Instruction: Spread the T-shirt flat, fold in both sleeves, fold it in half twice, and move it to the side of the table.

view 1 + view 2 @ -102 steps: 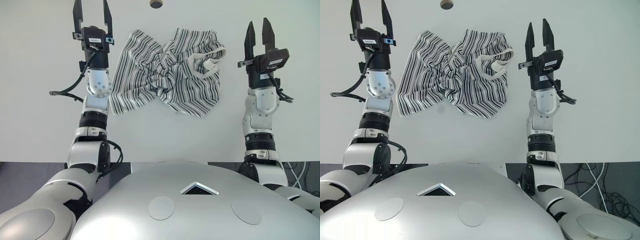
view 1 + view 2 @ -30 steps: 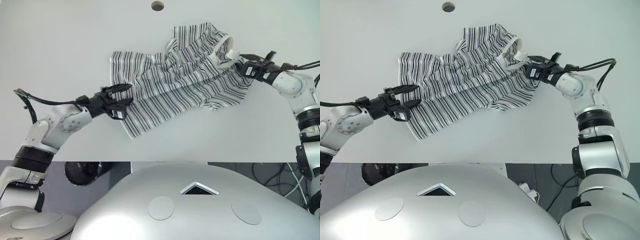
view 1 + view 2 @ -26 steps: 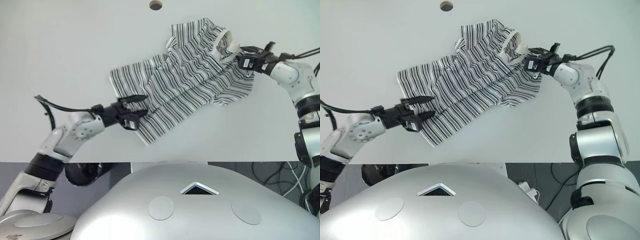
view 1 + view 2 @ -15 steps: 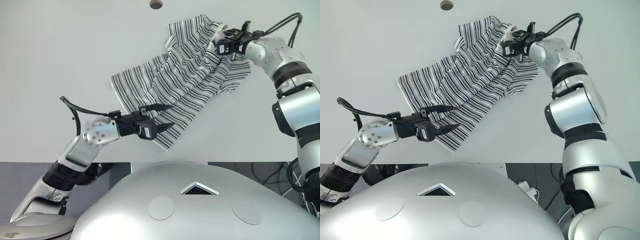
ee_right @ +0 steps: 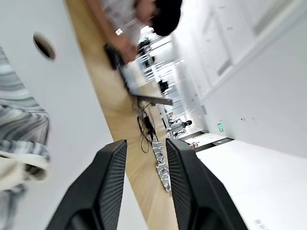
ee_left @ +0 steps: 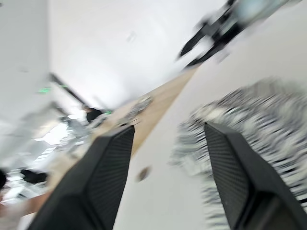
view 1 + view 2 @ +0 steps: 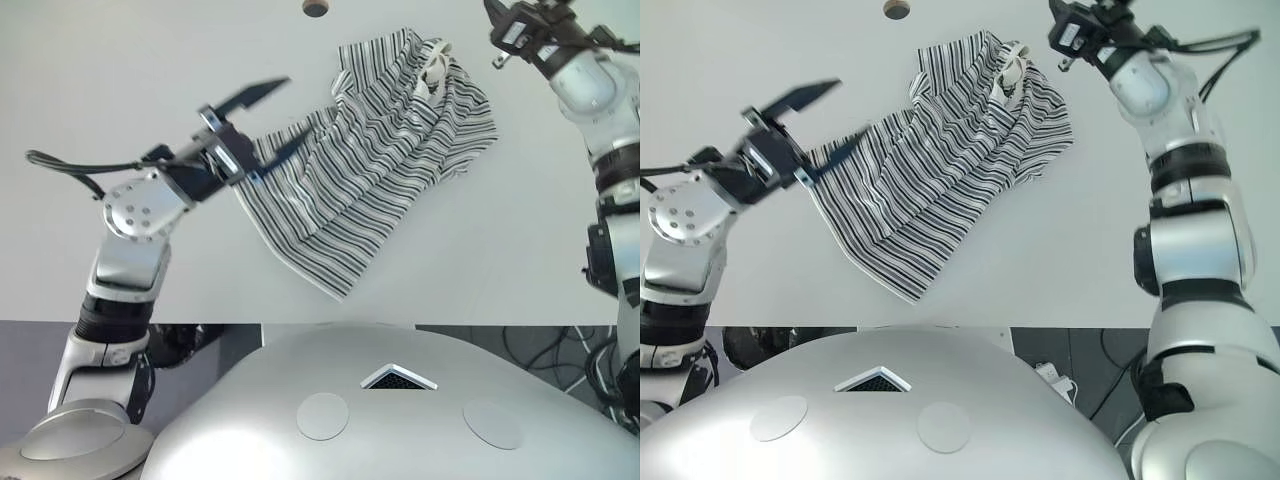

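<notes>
My left gripper hangs wide open and empty over the white table, with its lower fingertip crossing the left edge of the striped T-shirt. The shirt lies rumpled on the table at about four o'clock from that gripper, stretched slantwise from the near edge toward the far right. My right gripper sits clear of the cloth at the far right, fingers slightly parted around nothing, with the shirt's collar at its eight o'clock.

You have one striped T-shirt, one white table with one round hole at its far edge, and two grippers: the left gripper and the right gripper.
</notes>
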Controlling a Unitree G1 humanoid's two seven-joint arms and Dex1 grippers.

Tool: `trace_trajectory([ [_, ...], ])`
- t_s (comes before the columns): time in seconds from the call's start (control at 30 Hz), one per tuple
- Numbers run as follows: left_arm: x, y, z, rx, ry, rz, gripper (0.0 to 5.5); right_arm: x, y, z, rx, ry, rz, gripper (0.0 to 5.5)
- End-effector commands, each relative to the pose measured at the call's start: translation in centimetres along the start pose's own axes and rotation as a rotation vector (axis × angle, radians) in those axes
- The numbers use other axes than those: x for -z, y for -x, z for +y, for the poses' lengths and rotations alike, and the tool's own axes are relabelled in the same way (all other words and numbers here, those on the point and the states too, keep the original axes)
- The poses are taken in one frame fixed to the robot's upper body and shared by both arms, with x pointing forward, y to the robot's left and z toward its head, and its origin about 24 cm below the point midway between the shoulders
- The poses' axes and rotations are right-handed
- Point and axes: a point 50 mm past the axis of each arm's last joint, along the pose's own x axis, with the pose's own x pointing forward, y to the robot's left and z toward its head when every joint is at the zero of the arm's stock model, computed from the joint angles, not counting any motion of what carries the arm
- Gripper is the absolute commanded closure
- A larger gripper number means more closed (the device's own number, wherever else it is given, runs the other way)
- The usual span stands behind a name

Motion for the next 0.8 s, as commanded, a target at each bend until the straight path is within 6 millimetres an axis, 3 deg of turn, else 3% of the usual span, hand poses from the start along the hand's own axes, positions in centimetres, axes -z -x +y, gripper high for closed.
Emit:
trace_trajectory([
  [0.03, 2.0, -0.5, 2.2, -0.009, -0.251, 0.064, 2.82, -2.8, 2.1, 0.9, -0.013, -0.06, -0.089, 3.99],
  [0.13, 5.8, -0.1, 2.8, 0.121, -0.531, 0.222, 2.82, -6.6, 4.1, 4.0, -0.156, -0.191, -0.209, 3.99],
  [0.2, 8.2, 1.4, 2.1, 0.281, -0.657, 0.298, 2.82, -8.8, 5.7, 6.2, -0.281, -0.299, -0.261, 3.99],
  [0.33, 10.6, 4.4, -0.9, 0.53, -0.669, 0.324, 2.82, -10.5, 7.7, 8.4, -0.473, -0.338, -0.249, 3.99],
  [0.57, 10.6, 6.1, -2.5, 0.647, -0.644, 0.268, 2.82, -9.4, 7.8, 11.4, -0.602, -0.269, -0.154, 3.99],
  [0.7, 10.6, 7.4, -3.7, 0.752, -0.735, 0.266, 2.82, -7.1, 7.6, 12.9, -0.687, -0.222, -0.06, 3.99],
  [0.8, 9.7, 8.8, -5.4, 0.839, -0.753, 0.243, 2.82, -4.9, 8.2, 12.7, -0.734, -0.2, 0.028, 3.99],
])
